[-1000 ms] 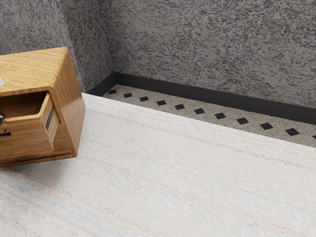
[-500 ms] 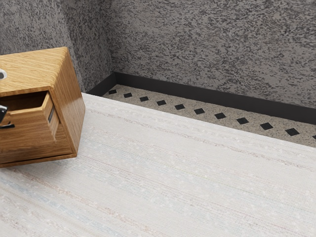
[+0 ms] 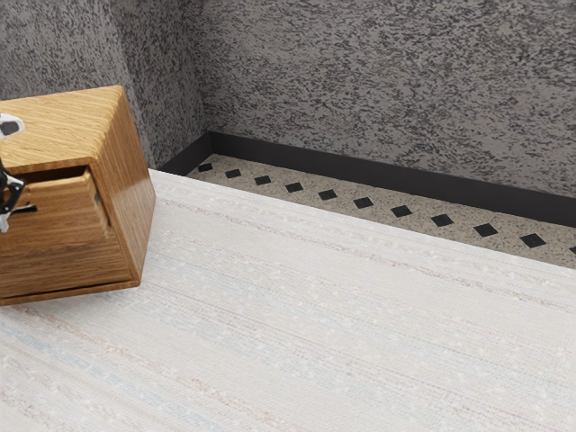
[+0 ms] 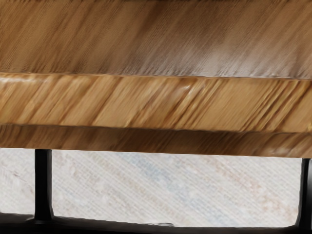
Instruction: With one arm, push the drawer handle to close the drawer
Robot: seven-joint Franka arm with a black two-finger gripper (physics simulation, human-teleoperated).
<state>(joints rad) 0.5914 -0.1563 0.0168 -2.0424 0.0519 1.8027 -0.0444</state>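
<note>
Black-and-white robot gripper [image 3: 9,196] at the exterior view's left edge, right up against the slim black bar handle [image 3: 25,209] on the light-brown wood-grain drawer [image 3: 67,236]. Can't tell if the gripper is wide or narrow; can't confirm a grip on the handle either. Drawer is in the boxy wooden cabinet [image 3: 127,184], mostly in, front a bit proud of the frame, dark gap above its top edge. Wrist view: handle's bar and two posts close under the hand, pale streaked surface [image 3: 342,315] beyond. White rounded arm part [image 3: 11,124] sits above the cabinet top.

Step in hand, likely: pushing the drawer home. Looks near the end, not closed.

Risks. Contact is on a thin bar, so a push angled up or down could slip off it and leave the drawer ajar. Off-centre force could skew the drawer and jam it against a side. If the hand rides too high, it could catch the frame's upper lip as the front goes in. Arm part near the cabinet top could bump it if the wrist tips. Pushing too hard after the front seats could shove the cabinet; stopping early leaves a gap. Straight, level push needed, then a clean back-off, since a snagged handle would drag the drawer out.
</note>
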